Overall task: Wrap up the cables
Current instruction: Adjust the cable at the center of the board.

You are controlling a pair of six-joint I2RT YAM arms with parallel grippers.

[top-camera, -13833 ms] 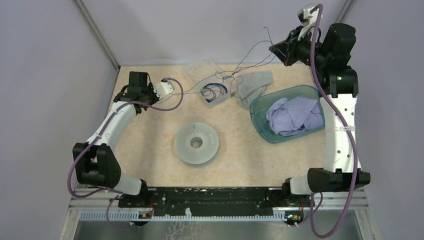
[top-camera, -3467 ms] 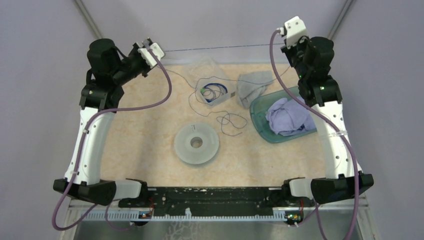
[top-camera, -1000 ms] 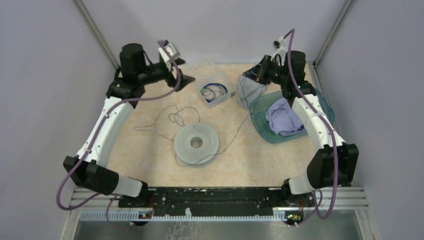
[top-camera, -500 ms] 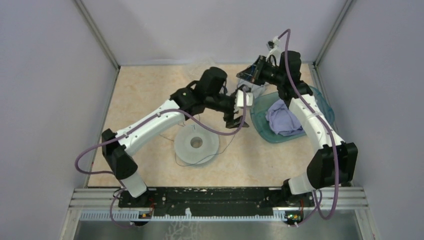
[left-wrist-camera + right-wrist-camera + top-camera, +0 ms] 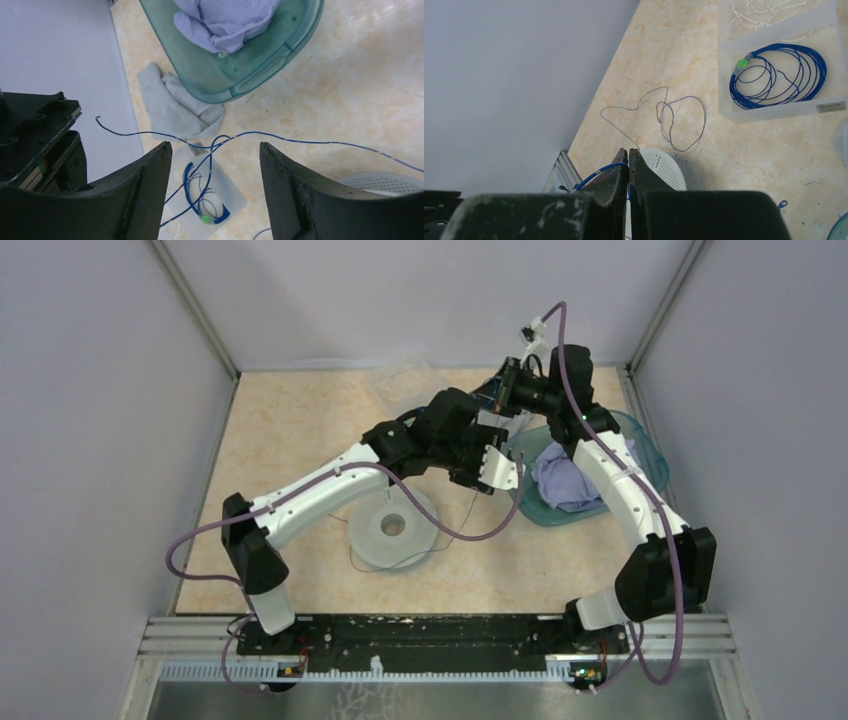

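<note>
Left gripper [image 5: 214, 150], jaws apart, straddles the thin dark blue cable [image 5: 300, 140] pinched by the closed right gripper [image 5: 628, 152]. Closing off-line may miss so fine a thread.

Thin dark cable [image 5: 705, 119] lies loosely looped beside the spool [image 5: 668, 166], one end seemingly lifted.

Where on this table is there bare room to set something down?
Bare table: the far-left corner, left of the left arm, and the near strip between spool and right arm's base. Crowded: far right, where left pincer, right pincer, tray, grey cloth and teal tub cluster.
</note>
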